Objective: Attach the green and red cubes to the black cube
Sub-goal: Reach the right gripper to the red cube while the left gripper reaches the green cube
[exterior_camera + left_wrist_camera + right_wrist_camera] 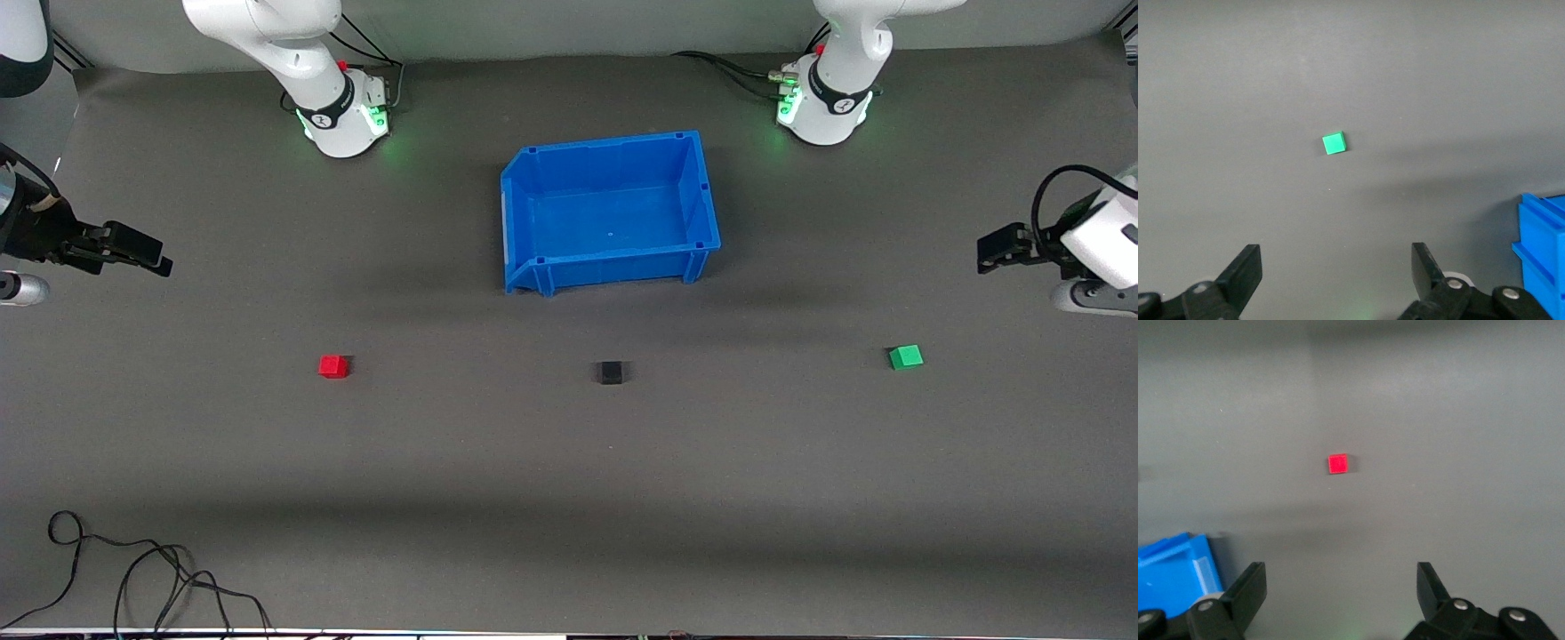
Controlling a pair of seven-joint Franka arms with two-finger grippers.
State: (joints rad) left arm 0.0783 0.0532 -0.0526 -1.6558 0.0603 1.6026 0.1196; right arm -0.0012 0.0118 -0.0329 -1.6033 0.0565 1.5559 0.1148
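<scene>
Robotics lab: two arm bases (342, 120) on matted table (569, 462).

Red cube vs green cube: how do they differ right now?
Colour: the red cube is bright red, the green cube bright green.
Place: the red cube lies toward the right arm's end of the table, the green cube toward the left arm's end, with the black cube between them.
Pose: the red cube sits fairly square to the front camera, the green cube slightly turned.
Shared: same size, resting on the table, ungripped, apart from the black cube.
</scene>
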